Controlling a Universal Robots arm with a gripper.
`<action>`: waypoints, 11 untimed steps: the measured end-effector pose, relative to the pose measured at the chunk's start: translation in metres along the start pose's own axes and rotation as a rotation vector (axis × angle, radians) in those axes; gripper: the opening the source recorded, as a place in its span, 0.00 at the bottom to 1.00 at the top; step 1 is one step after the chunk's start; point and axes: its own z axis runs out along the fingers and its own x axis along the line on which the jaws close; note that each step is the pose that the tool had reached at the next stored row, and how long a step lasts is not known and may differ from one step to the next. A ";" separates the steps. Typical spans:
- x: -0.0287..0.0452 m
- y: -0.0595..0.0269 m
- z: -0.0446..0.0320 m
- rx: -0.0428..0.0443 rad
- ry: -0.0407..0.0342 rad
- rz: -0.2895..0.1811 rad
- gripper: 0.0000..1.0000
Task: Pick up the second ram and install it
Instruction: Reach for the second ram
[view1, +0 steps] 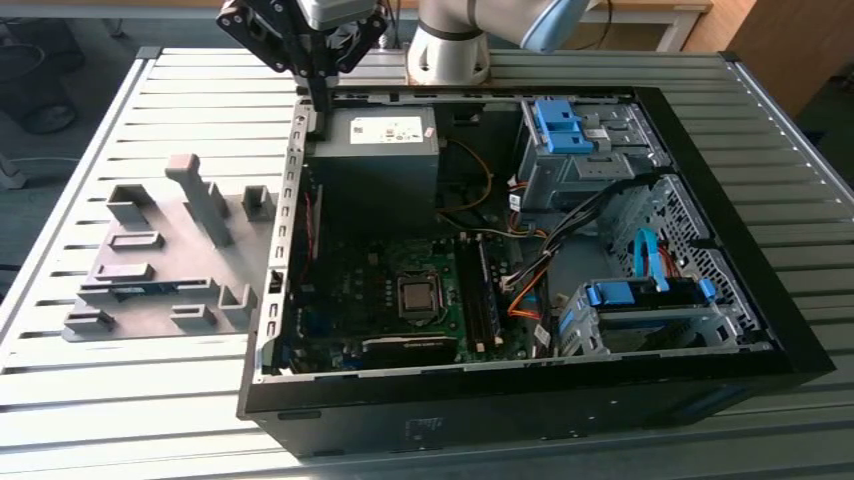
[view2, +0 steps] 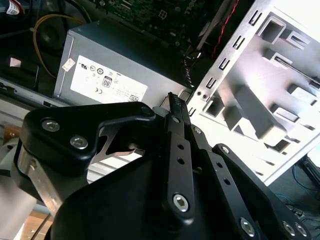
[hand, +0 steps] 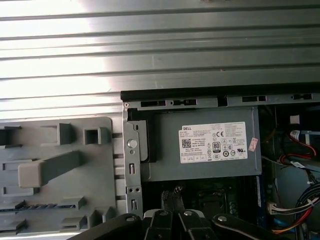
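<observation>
Gripper (view2: 174, 102) clenched, nothing in it, hovering over the PC case (view1: 534, 400) rim by the PSU (view1: 374, 140). Second ram (view1: 150, 288) sits in the grey fixture (view1: 174, 262) outside the case, on the exterior view's left. Pick and install not yet done.

- Slatted metal table (view1: 120, 400), slats running left to right.
- Grey fixture plate (view1: 167, 265) lying flat, at the exterior view's left.
- Open computer case (view1: 534, 410) just beside it, to the right.
- Arm base (view1: 447, 60) at the far edge.
</observation>
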 end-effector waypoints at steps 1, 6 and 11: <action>0.0007 -0.0001 0.0000 0.0000 0.0000 0.000 0.11; 0.0036 -0.0003 -0.0001 0.0001 0.0001 0.000 0.11; 0.0067 -0.0005 -0.0001 0.0000 0.0000 0.000 0.11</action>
